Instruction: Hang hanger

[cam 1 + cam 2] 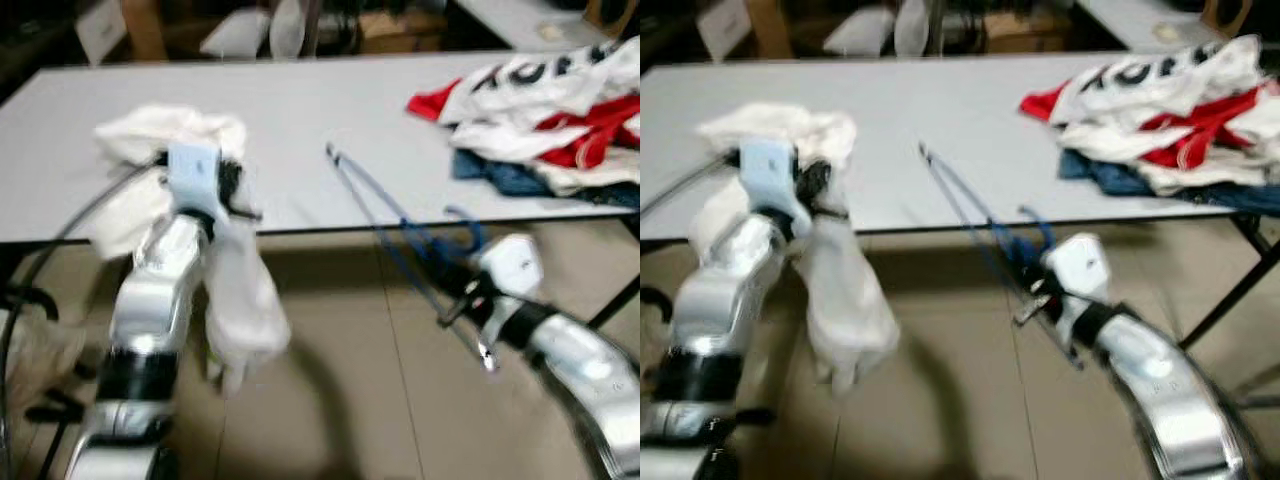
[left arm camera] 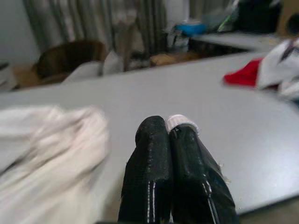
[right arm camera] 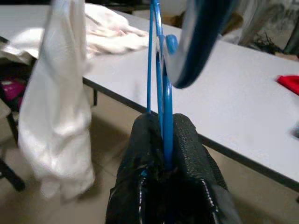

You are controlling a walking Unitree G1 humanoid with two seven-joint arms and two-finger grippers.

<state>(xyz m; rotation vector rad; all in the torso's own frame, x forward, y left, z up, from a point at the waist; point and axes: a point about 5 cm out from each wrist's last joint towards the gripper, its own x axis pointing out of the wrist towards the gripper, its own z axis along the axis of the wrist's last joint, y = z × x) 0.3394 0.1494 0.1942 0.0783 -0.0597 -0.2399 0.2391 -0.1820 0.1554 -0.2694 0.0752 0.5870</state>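
- Gripping the blue hanger, the right gripper is seen with both black fingers pressed against the wire from either side.
- In the head views, the blue hanger is held in front of the near edge of the grey table, at about 4 o'clock in the scene; its far end reaches over the table edge toward 11 o'clock and its hook curls near the right gripper.
- The left gripper is clenched, its two fingers pressed together with a strip of white fabric caught at the tip of one.
- A white garment is draped from the left gripper and hangs below the table edge toward the floor, at about 8 o'clock in the scene.
- More white cloth is bunched on the table just behind the left gripper.
- A pile of clothes in red, white and blue lies on the table at about 2 o'clock, well apart from both grippers.
- The head views are blurred, so finer detail of the hanger cannot be made out.
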